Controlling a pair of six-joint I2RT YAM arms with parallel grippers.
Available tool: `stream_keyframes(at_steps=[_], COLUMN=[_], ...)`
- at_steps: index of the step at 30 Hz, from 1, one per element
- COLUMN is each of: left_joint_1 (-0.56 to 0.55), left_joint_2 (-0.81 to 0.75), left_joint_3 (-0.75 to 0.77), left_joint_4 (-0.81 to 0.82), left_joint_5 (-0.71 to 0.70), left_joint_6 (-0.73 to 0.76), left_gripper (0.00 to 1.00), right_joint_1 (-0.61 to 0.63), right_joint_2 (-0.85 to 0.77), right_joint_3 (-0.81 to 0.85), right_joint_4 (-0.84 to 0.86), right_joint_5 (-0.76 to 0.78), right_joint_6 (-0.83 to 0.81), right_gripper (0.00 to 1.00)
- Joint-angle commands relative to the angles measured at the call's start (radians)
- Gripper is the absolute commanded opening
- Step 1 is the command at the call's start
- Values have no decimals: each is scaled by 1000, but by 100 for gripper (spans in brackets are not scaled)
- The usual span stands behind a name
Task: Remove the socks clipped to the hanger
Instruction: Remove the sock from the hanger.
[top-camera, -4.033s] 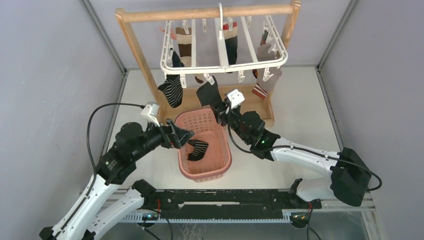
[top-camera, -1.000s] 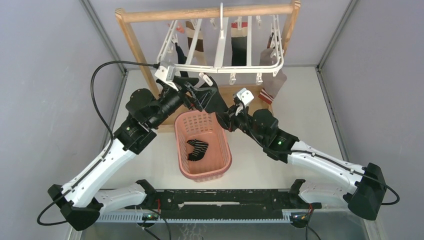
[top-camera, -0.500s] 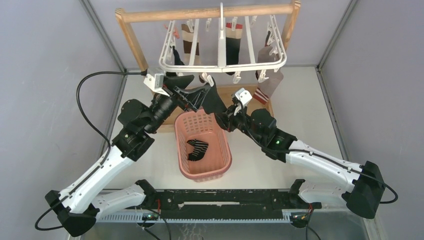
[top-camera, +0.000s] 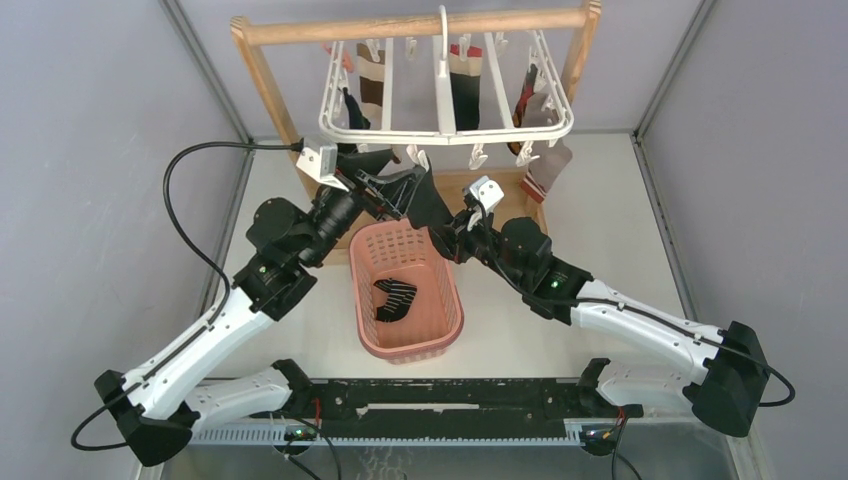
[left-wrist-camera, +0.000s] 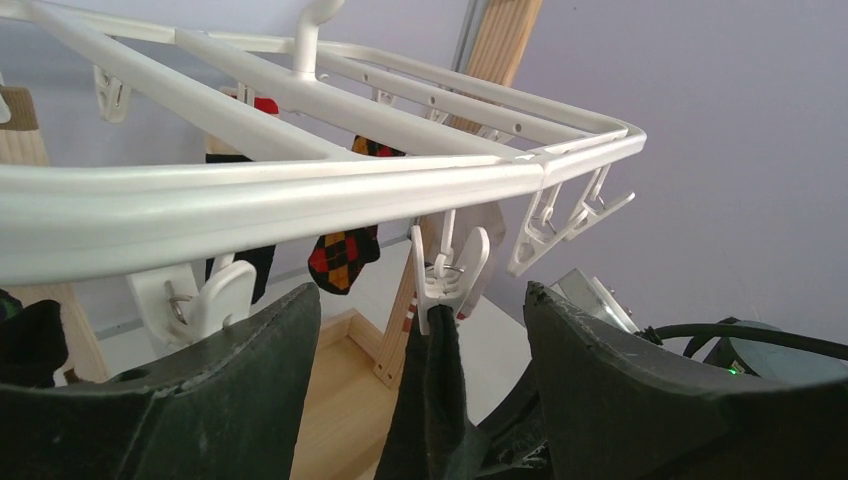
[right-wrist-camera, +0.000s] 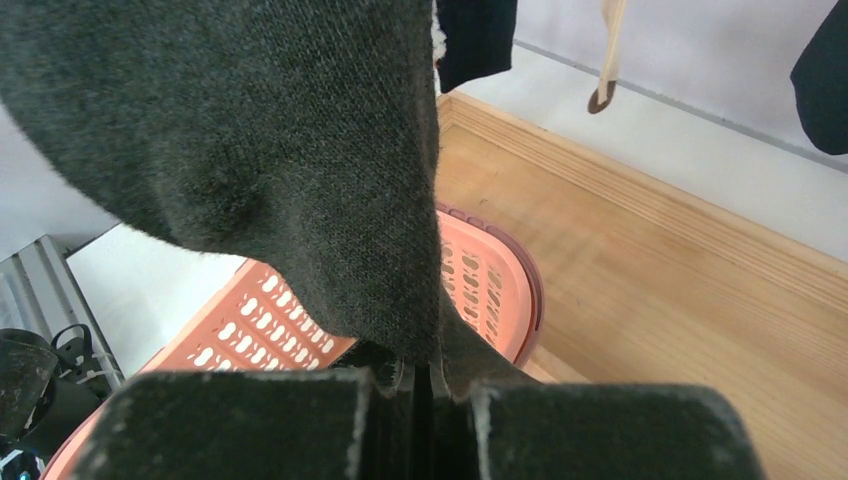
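The white hanger (top-camera: 447, 128) hangs from the wooden rack's bar with several socks clipped to it: a brown-and-cream one (top-camera: 372, 78), a grey one (top-camera: 547, 163) and a red-yellow argyle one (left-wrist-camera: 343, 256). A plain black sock (top-camera: 427, 197) hangs from a front clip (left-wrist-camera: 447, 282). My left gripper (top-camera: 400, 172) is open, with one finger on each side of that clip and the sock's top (left-wrist-camera: 436, 395), touching neither. My right gripper (top-camera: 447, 232) is shut on the black sock's lower part (right-wrist-camera: 260, 150).
A pink basket (top-camera: 358, 292) stands under the hanger with a black-and-white striped sock (top-camera: 393, 298) inside. The wooden rack (top-camera: 262, 75) has a base board (right-wrist-camera: 690, 290) behind the basket. Grey walls enclose the table on both sides.
The hanger has turned a little. My left gripper has shifted slightly at the clip and its jaws have narrowed a little. The right gripper still holds the black sock.
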Motion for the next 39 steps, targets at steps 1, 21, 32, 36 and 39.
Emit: stream_keyframes(at_steps=[1, 21, 32, 36, 39], left_joint_1=[-28, -106, -107, -106, -106], left_joint_2=[-8, -79, -27, -9, 6], left_joint_3=[1, -48, 27, 50, 64], left_joint_4=[25, 28, 10, 8, 4], left_joint_5=[-44, -103, -82, -74, -94], left_joint_6=[44, 103, 92, 91, 97], left_gripper=[81, 98, 100, 100, 100], right_joint_1=[2, 4, 4, 4, 4], right_joint_2=[2, 21, 35, 34, 30], right_joint_3=[45, 45, 45, 45, 45], right_joint_4=[40, 33, 43, 41, 38], right_joint_5=[-8, -5, -12, -11, -10], right_joint_6=[16, 16, 20, 19, 18], right_gripper=[0, 0, 0, 0, 0])
